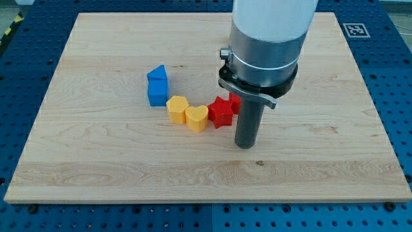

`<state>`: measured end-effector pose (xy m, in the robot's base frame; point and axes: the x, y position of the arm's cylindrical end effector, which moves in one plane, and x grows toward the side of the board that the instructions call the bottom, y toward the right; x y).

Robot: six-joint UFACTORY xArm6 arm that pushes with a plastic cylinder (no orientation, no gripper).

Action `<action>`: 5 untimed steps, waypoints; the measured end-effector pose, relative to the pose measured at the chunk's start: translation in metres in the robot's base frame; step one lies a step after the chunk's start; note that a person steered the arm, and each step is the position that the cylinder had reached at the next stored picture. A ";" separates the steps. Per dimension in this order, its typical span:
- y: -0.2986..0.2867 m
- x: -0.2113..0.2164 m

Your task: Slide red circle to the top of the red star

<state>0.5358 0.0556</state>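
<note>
Two blue blocks (157,86) sat touching near the wooden desk's (96,148) middle. Just beside them lay a yellow hexagon (177,109) touching a yellow heart (196,118).

Two blue blocks (157,86), two yellow blocks (188,113), red star (221,111); perhaps another red block (235,100) behind.

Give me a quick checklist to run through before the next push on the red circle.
1. My tip in view: ok, at the view's lower right of the red star.
2. Red circle located: ok, partly hidden behind the rod, at the star's upper right.
3. Circle already at the star's top: not ok.
4. Tip touching the circle: not ok.
5. Yellow heart apart from the star: not ok, they touch.
</note>
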 end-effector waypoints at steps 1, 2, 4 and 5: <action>-0.007 -0.019; -0.007 -0.019; -0.007 -0.041; -0.009 -0.035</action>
<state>0.5008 0.0471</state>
